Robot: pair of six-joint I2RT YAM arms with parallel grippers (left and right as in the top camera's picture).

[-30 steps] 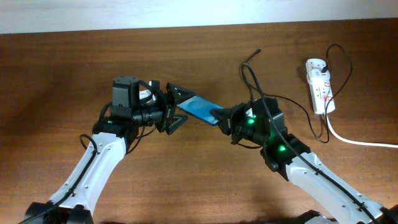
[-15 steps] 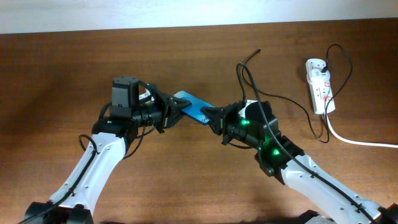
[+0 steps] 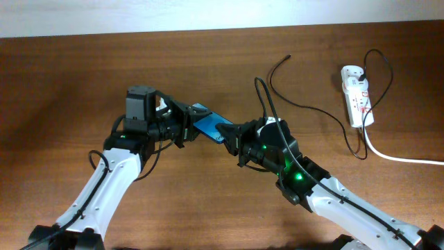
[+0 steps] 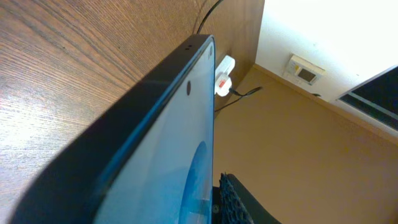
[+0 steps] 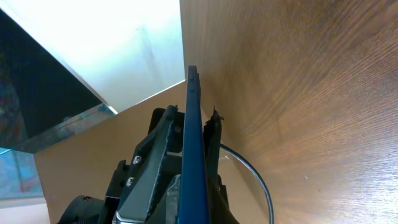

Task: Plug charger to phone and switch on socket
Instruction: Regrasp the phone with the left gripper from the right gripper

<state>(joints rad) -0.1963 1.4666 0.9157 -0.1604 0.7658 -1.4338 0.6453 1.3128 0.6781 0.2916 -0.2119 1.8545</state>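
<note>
The phone (image 3: 208,123), slim with a blue back, is held off the table between both arms. My left gripper (image 3: 189,125) is closing on its left end; the left wrist view shows the phone beside a ridged finger pad (image 4: 239,202). My right gripper (image 3: 231,135) is shut on the right end, and the right wrist view shows the phone edge-on (image 5: 193,143) between its fingers (image 5: 158,149). The charger's thin black cable (image 3: 312,107) lies loose at the right, plug tip (image 3: 287,57) free on the table. The white socket (image 3: 357,94) lies at the far right.
A thick white cord (image 3: 399,157) runs from the socket off the right edge. A black cable loop (image 3: 261,94) arches over my right arm and shows beside the phone (image 5: 258,180). The brown wooden table (image 3: 62,83) ends at a pale wall along the back.
My right gripper carried the phone leftward into the left gripper's open jaws. The left jaws are now closing on the phone's left end, but only the right gripper holds it yet.
</note>
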